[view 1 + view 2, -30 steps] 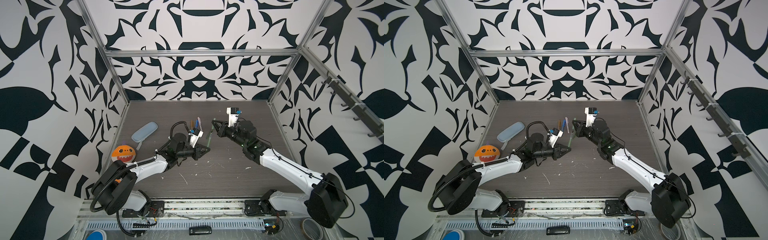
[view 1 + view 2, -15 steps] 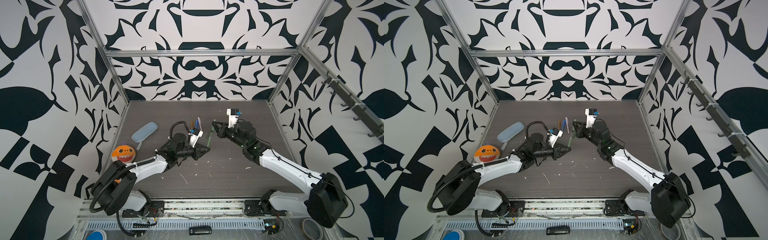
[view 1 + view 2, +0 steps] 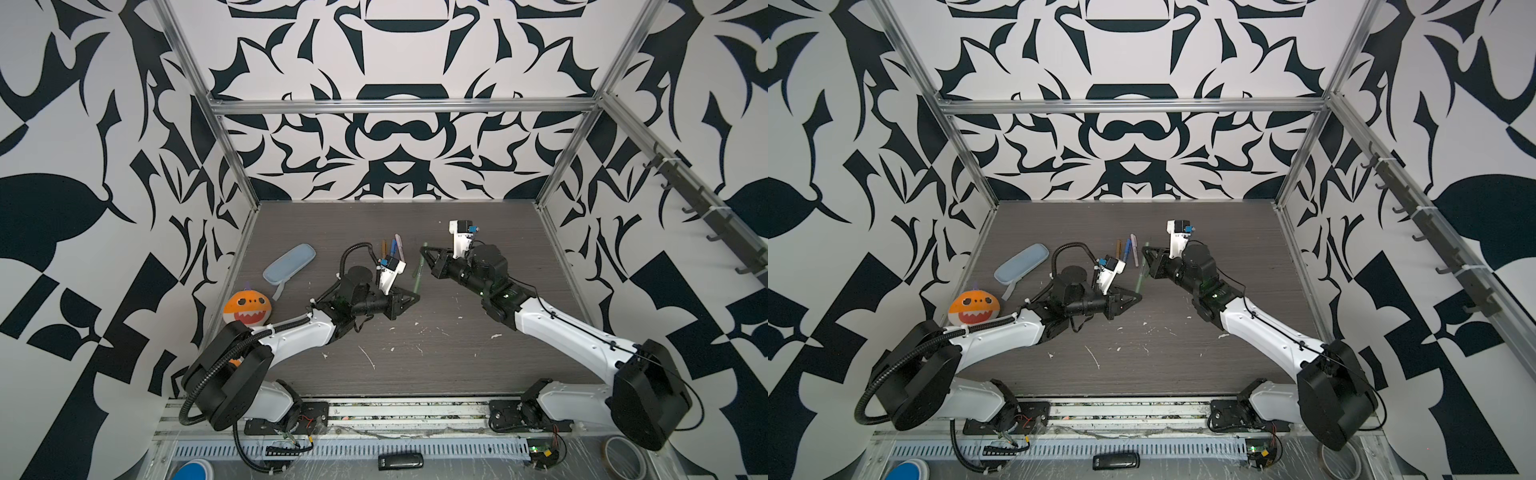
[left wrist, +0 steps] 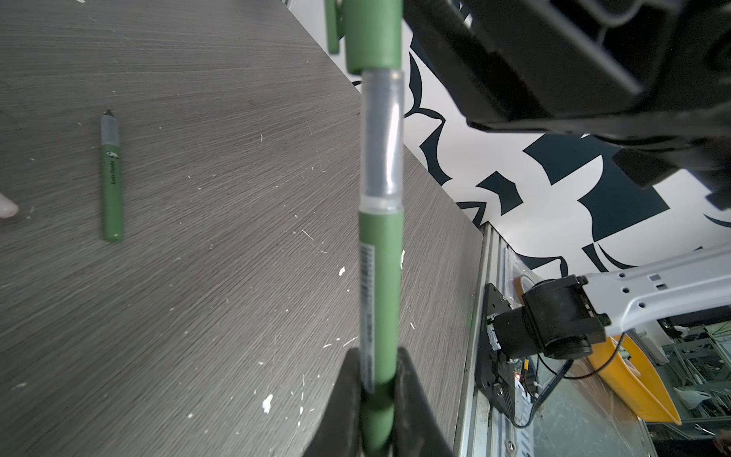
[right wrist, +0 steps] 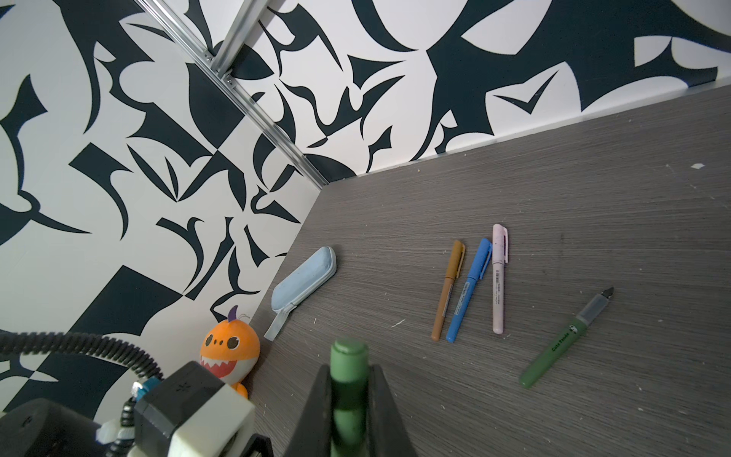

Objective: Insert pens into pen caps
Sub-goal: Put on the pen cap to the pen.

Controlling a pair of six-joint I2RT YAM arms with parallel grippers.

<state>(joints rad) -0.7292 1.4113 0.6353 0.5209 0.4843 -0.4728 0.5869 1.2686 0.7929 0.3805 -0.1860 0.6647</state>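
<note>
The left gripper (image 4: 375,380) is clamped tight on the lower barrel of a green pen (image 4: 380,285), and the right gripper (image 5: 350,380) is pinched shut on the matching green cap (image 4: 372,35). Pen and cap share one long axis, held above the table (image 5: 553,205) between the arms, each arm at one end. The tip sits inside the cap's mouth, but the grey neck (image 4: 381,138) shows bare, so seating looks unfinished. The coming push should run straight along that axis, cap toward barrel. A second green pen (image 5: 561,344) lies uncapped near three capped pens (image 5: 468,291)
</note>
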